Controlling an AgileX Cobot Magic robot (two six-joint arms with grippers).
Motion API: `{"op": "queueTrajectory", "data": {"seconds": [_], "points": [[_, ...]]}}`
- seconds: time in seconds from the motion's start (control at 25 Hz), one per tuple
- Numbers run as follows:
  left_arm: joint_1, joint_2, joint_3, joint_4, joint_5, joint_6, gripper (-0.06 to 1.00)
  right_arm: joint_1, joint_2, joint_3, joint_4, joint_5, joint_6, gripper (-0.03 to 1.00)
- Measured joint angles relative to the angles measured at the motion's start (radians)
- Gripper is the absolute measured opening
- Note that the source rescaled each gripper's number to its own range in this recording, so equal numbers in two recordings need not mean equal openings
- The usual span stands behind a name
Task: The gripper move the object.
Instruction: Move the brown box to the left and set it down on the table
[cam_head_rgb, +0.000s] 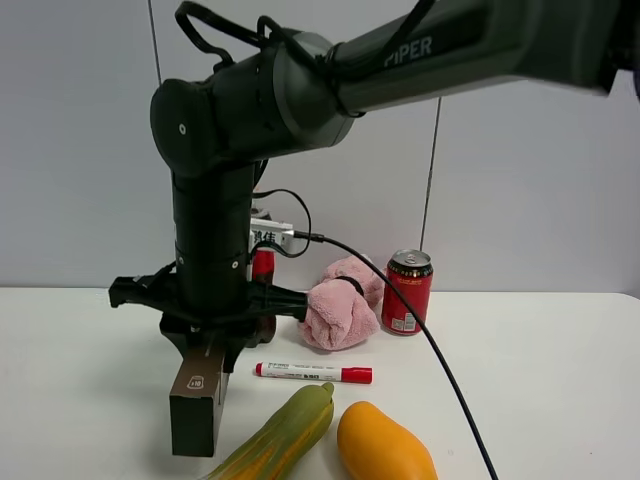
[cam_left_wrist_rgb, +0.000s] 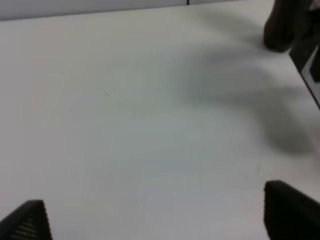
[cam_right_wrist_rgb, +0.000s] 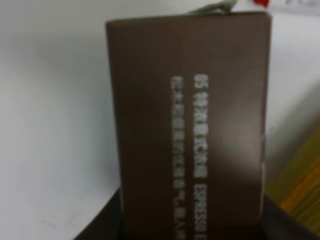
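POSITION: small dark brown cardboard box pinched in right black two-fingered tool, extending below it | OBSCURED: box print blurred | left tool spread

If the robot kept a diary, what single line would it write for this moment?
right gripper: shut on brown box | box: tilted | left gripper: open, above table | nearby: red marker, mango
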Motion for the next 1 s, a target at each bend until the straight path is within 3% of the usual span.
{"op": "queueTrajectory", "data": {"seconds": [0.28,1.0], "points": [[0.000,0.000,0.000,0.000,0.000,0.000,1.00,0.000,0.029,0.000,0.015,-0.071,0.091,0.00],[0.000,0.000,0.000,0.000,0.000,0.000,1.00,0.027,0.087,0.000,0.082,-0.111,0.087,0.00]]}}
